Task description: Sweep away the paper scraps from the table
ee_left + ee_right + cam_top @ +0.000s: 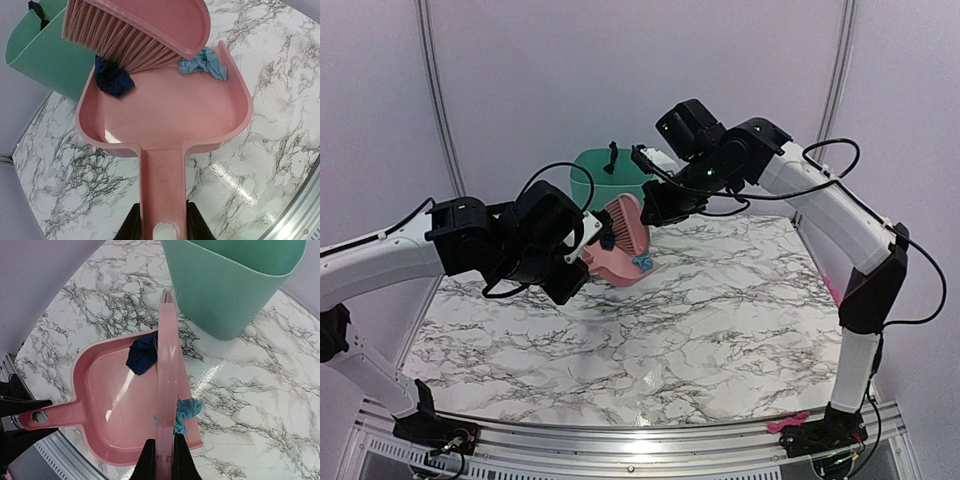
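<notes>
My left gripper (162, 225) is shut on the handle of the pink dustpan (165, 115), which it holds tilted above the table (650, 340). Two paper scraps lie in the pan: a dark navy one (113, 77) and a light-blue one (205, 62) at its open lip. My right gripper (164, 460) is shut on the pink brush (166, 375), whose bristles (117, 40) reach into the pan by the navy scrap (142, 356). The light-blue scrap (186, 412) shows beside the brush. From above, the pan (620, 260) and brush (625, 225) meet at the back centre.
A green bin (605, 172) stands just behind the dustpan at the table's back, with a dark scrap (37, 11) on its rim. A silver rail (640, 440) runs along the front edge. Something pink (788, 420) lies by the right arm's base.
</notes>
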Motion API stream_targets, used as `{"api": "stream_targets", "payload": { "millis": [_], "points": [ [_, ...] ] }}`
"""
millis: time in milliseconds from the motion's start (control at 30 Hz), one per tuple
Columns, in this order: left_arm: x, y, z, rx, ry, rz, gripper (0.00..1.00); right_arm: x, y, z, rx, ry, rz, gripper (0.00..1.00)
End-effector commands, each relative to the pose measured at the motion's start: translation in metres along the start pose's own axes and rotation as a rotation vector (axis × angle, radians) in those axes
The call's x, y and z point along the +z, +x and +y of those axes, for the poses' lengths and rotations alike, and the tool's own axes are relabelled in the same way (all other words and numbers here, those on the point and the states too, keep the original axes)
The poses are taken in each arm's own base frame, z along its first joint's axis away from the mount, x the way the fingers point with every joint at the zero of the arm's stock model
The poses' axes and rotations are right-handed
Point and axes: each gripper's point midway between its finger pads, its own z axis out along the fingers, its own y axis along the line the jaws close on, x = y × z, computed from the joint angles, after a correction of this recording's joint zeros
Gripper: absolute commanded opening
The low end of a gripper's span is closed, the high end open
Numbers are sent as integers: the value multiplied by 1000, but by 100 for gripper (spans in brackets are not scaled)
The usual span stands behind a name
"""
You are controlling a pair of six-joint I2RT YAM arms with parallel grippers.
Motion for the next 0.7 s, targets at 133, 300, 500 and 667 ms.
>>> {"api": "stream_targets", "payload": {
  "millis": [133,300,500,667],
  "points": [
    [-10,-61,17,-37,-29,-155,0,-52,-34,-21,-24,124,-189,0],
    [-20,-95,28,-81,-35,-243,0,-72,-59,-17,-29,102,-311,0],
    [-32,-125,46,-133,-27,-320,0,-82,-83,-21,-11,39,-411,0],
    [-27,-148,76,-216,-19,-375,0,-80,-113,-44,13,34,-505,0]
  ]
}}
